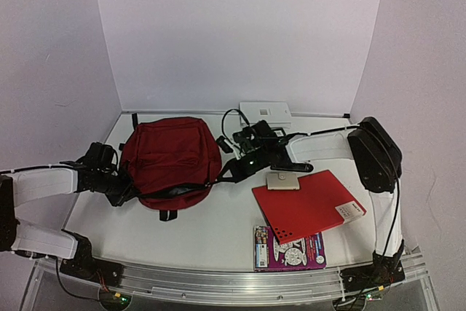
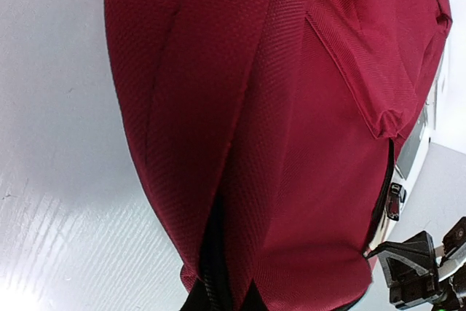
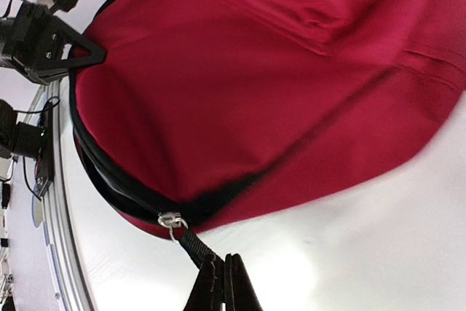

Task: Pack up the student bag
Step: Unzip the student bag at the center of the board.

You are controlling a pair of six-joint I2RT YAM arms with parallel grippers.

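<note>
Packing seems barely begun: the left gripper (image 1: 122, 184) clamps the edge of the student bag (image 1: 169, 154), the right gripper (image 3: 223, 271) pinches its zipper pull (image 3: 193, 242), and the red folder (image 1: 309, 209) lies outside.

On the table (image 1: 211, 231) the student bag (image 1: 170, 158) lies centre-left; a folder (image 1: 313, 209) lies right of it, overlapping a booklet (image 1: 291, 250) at lower centre-right; a box (image 1: 265, 114) sits behind, upper centre.
</note>
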